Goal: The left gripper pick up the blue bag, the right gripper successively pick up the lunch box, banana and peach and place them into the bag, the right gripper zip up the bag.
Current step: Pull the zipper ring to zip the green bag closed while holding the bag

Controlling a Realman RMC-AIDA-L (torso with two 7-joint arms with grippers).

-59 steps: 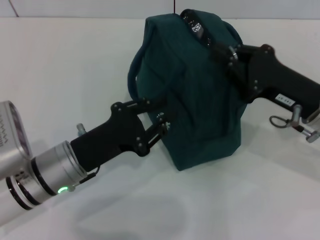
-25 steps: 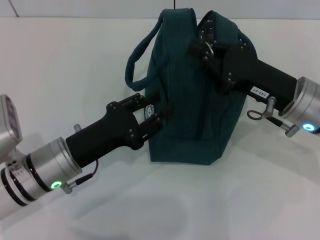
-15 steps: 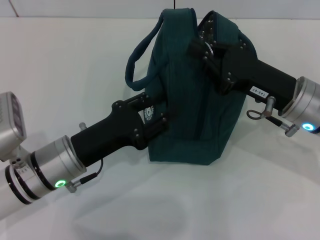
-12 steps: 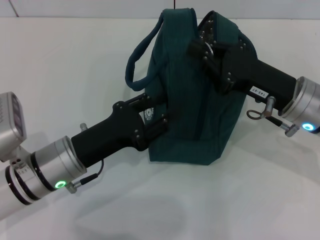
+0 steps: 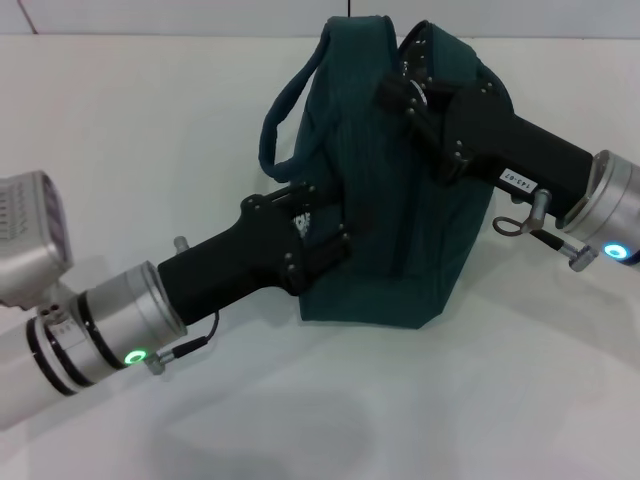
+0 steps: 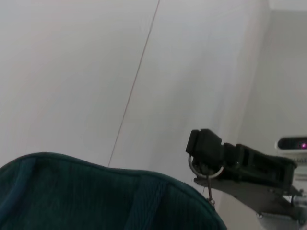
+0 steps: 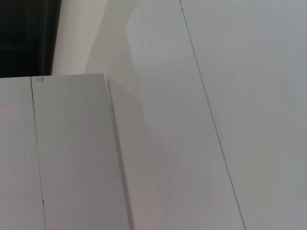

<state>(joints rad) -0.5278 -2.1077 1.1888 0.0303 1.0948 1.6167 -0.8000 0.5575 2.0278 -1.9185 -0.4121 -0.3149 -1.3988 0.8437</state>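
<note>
The blue bag stands upright on the white table, one loop handle hanging off its left side. My left gripper reaches in from the lower left and presses against the bag's left face, low down. My right gripper is at the top of the bag, shut on the metal zipper ring. The left wrist view shows the bag's top and the right gripper with the ring hanging from its tip. The lunch box, banana and peach are out of view.
Bare white table surrounds the bag on every side. The right wrist view shows only white wall panels and a dark corner. A small wire loop hangs under the right arm.
The bag was tilted 2.4 s ago and now stands upright. In the last second my left arm slid right, closer against the bag. The right gripper held still.
</note>
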